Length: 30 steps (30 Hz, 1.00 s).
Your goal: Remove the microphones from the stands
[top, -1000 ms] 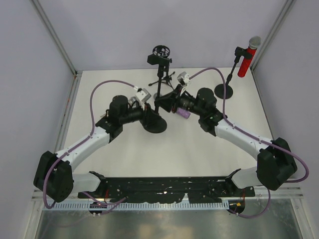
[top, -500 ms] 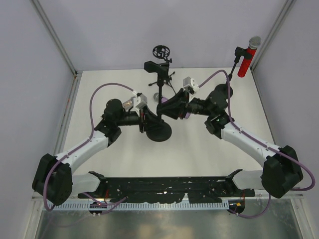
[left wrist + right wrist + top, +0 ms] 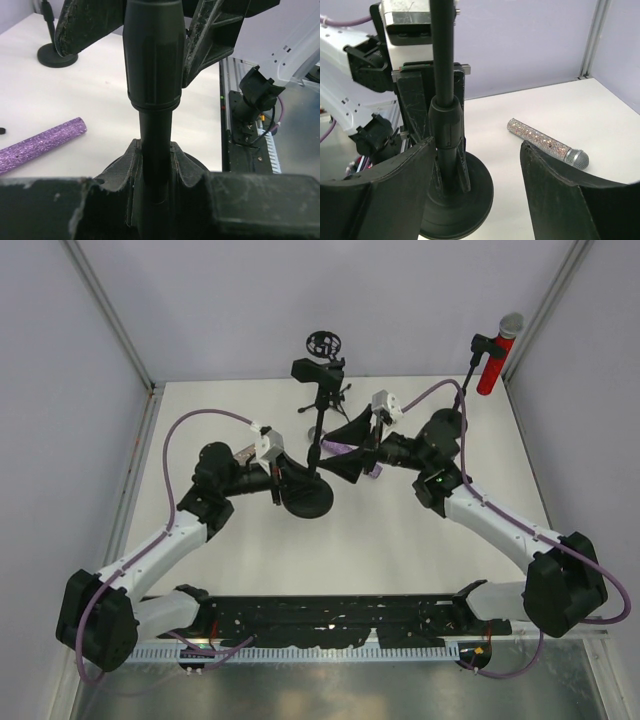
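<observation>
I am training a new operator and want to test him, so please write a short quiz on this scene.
1. True or false: the left gripper is shut on the pole.
2. Where is the red microphone? A) in a stand B) lying on the table C) held by an arm
3. Fill in: the right gripper is ____.
Key: 1 true; 2 A; 3 open.

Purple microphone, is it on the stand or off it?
Off. The purple microphone lies flat on the table beside the stand in the left wrist view, with nothing holding it.
</observation>
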Each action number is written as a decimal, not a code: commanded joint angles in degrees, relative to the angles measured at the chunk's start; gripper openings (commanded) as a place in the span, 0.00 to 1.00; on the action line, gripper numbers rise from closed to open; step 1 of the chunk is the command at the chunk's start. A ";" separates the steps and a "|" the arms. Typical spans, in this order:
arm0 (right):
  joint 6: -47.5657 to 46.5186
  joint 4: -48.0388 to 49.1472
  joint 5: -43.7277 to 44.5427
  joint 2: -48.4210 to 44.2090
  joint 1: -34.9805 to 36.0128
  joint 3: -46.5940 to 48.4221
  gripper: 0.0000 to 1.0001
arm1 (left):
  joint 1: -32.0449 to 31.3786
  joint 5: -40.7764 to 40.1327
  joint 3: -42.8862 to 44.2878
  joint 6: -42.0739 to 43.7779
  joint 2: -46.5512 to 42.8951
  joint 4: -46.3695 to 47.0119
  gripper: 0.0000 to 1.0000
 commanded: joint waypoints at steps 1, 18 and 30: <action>3.57 -0.81 10.17 -0.19 0.12 1.28 0.75 | 0.06 -3.19 1.41 1.90 -2.00 4.91 0.00; 6.04 -1.78 18.25 -1.33 5.05 1.91 0.80 | 0.06 -7.16 2.03 5.07 -0.94 1.04 0.00; 1.03 -2.58 21.35 -2.38 1.10 0.15 0.80 | 1.20 -5.49 0.80 2.34 -1.73 4.64 0.00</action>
